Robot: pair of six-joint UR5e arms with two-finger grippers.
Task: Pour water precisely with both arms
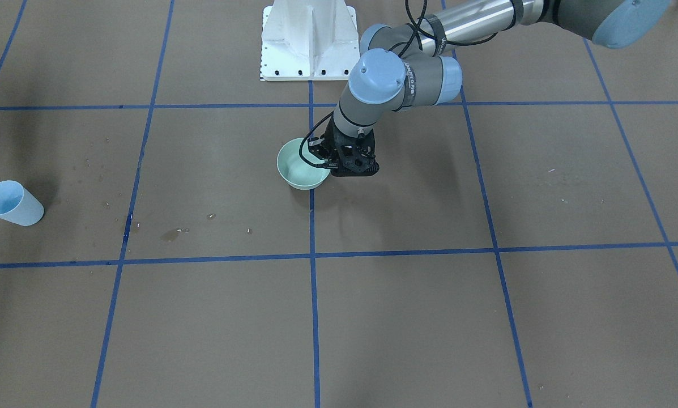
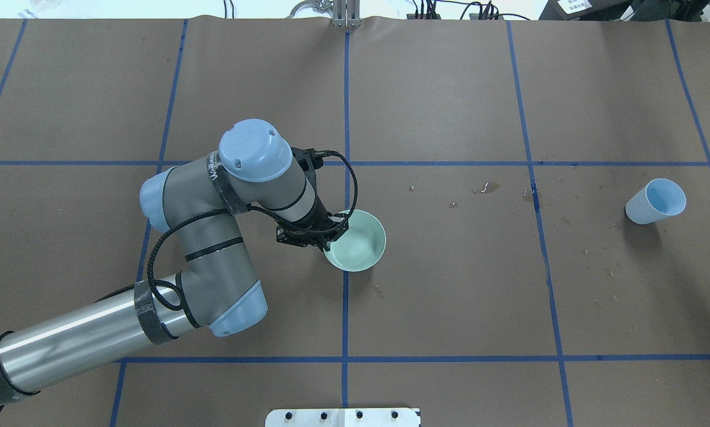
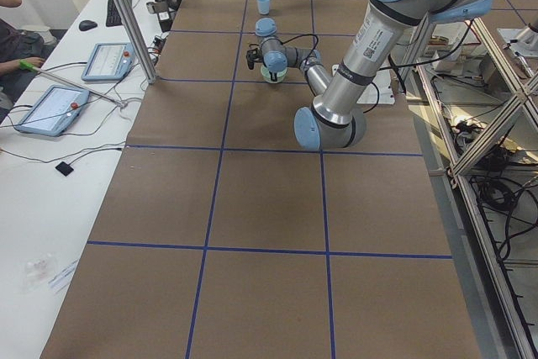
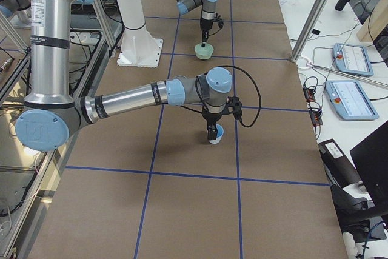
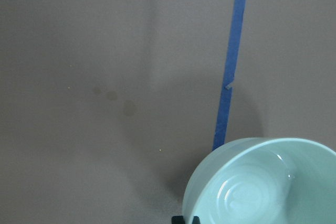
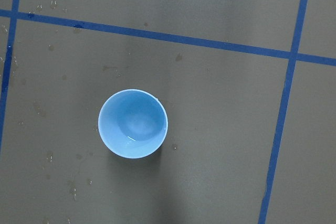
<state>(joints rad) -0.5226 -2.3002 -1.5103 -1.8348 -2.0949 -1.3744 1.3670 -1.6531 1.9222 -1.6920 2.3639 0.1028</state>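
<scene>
Water (image 2: 490, 188) is showing as small wet spots on the brown paper-covered table (image 2: 449, 308) between the pale green round bowl (image 2: 360, 240) and the light blue plastic cup (image 2: 656, 201). The left gripper (image 2: 330, 230) is pinching the bowl's rim. The right gripper (image 4: 212, 129) is hanging over the cup, and I cannot tell how far it is opening. Printed lettering (image 3: 366, 39) on the left arm (image 2: 224, 255) is blurring beyond reading.

A robotics lab: taped grid table (image 1: 406, 317), teach pendants (image 4: 350, 59) on side benches (image 3: 50, 182), aluminium framing (image 3: 128, 18)
</scene>
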